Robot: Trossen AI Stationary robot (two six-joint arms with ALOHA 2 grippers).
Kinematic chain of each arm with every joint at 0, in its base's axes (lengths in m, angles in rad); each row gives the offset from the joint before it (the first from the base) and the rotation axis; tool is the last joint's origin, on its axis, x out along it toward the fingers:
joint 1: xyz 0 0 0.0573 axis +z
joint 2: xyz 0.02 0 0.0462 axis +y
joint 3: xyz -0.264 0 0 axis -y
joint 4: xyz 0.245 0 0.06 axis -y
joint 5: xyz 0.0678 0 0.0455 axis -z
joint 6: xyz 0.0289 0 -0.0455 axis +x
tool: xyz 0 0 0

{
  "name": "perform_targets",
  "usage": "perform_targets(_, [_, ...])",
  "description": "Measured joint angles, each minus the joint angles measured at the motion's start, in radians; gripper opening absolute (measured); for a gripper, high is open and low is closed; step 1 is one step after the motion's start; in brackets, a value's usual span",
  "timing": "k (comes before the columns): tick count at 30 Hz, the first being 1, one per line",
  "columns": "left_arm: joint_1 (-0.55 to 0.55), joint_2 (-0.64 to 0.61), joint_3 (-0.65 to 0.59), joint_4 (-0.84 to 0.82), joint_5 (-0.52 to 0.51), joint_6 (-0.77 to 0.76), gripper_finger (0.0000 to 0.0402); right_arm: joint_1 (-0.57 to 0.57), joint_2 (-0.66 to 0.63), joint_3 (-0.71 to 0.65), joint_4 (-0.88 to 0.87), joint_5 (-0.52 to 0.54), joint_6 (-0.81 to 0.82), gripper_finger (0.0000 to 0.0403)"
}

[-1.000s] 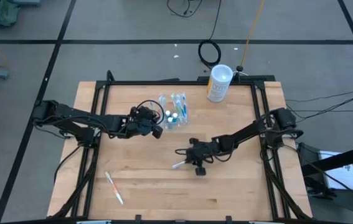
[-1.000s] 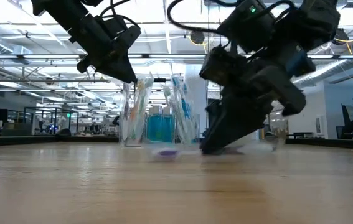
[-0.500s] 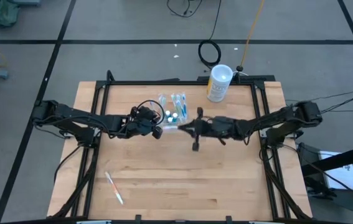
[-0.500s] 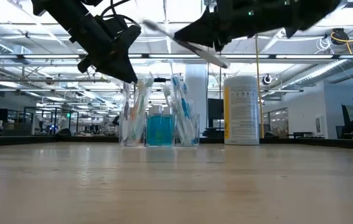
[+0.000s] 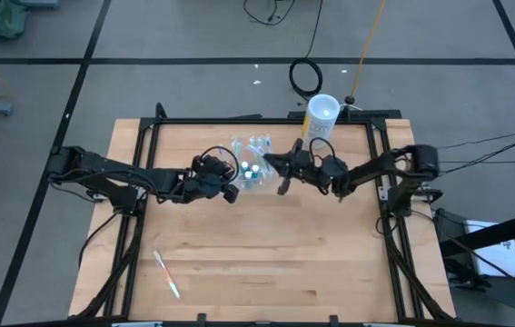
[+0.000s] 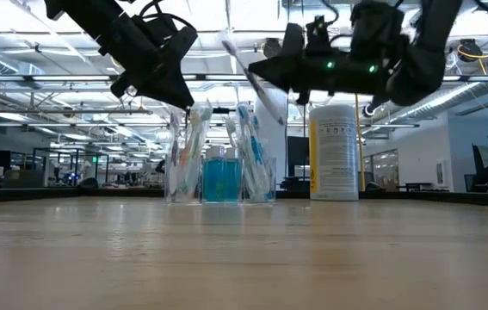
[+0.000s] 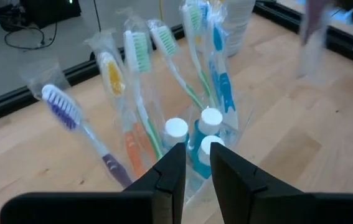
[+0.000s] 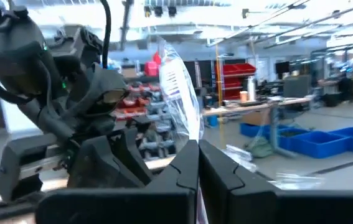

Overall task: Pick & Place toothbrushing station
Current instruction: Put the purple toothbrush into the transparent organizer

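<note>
The clear holder (image 5: 252, 169) stands on the table's far middle with several wrapped toothbrushes and white-capped teal tubes (image 7: 208, 134) upright in it; it also shows in the low view (image 6: 220, 176). My left gripper (image 5: 232, 187) hovers on the holder's left, above and close to it, its fingers (image 7: 171, 168) a narrow gap apart and empty. My right gripper (image 5: 272, 164) is on the holder's right, raised, and shut on a toothbrush in a clear wrapper (image 6: 245, 65). My right gripper pinches the wrapped toothbrush between its two fingers, about midway along it (image 8: 188, 134). The fingers come roughly level from the table's right and lie across it. The toothbrush is lifted clear and slants steeply, one end above the fingers (image 8: 175, 74), the other below (image 6: 278, 110).
A tall white canister with a yellowish label (image 5: 319, 120) stands at the far edge, right of the holder. One more toothbrush (image 5: 166, 274) lies flat near the table's near left corner. The table's wooden middle and near right are bare.
My right gripper has lifted the toothbrush off the table's middle and carried it up and toward the far edge, to the holder's right side. The toothbrush has tipped from lying flat to a steep slant. My left gripper has kept still.
</note>
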Motion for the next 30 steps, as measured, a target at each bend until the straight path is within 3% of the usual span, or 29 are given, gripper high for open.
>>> perform_targets(3, [0.0, 0.0, 0.0, 0.02, 0.004, 0.018, 0.0081, -0.034, 0.084, 0.026, 0.068, -0.051, 0.071, 0.0001])
perform_targets(14, [-0.005, 0.0, 0.0, 0.011, 0.005, 0.022, 0.0081, -0.089, 0.262, 0.072, 0.142, -0.031, 0.147, 0.0001])
perform_targets(19, [-0.005, 0.0, 0.0, 0.006, 0.005, 0.023, 0.0081, -0.089, 0.286, 0.072, 0.13, 0.028, 0.146, 0.0])
perform_targets(30, [-0.006, 0.0, 0.0, 0.002, 0.006, 0.023, 0.0081, -0.09, 0.272, 0.079, 0.157, 0.03, 0.078, 0.0])
